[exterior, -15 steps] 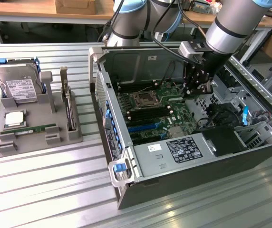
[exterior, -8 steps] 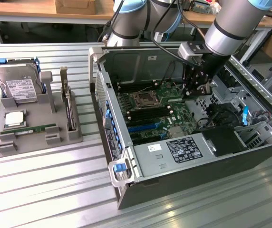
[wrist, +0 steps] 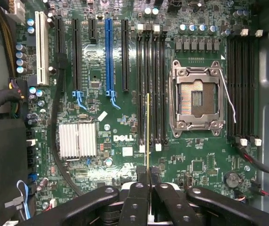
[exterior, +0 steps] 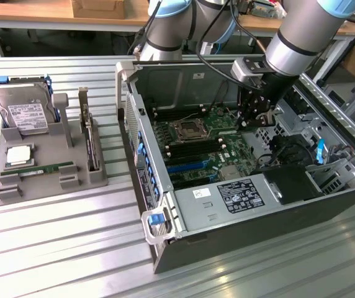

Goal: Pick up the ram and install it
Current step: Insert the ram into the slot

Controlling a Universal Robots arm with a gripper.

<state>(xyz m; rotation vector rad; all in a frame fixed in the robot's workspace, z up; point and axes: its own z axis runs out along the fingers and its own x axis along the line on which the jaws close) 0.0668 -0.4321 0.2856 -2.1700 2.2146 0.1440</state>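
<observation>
Ram (wrist: 147, 132) edge-on, pinched between closed jaws, poised over motherboard (wrist: 106, 141) memory slots (wrist: 152, 84)

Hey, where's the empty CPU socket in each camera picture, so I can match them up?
Exterior view: the CPU socket sits mid-motherboard in the open case, to the exterior view's left of the hand.
Wrist view: the CPU socket lies between two banks of black memory slots, beside the ram the hand grips.
Shared landmark: the blue expansion slot.
</observation>
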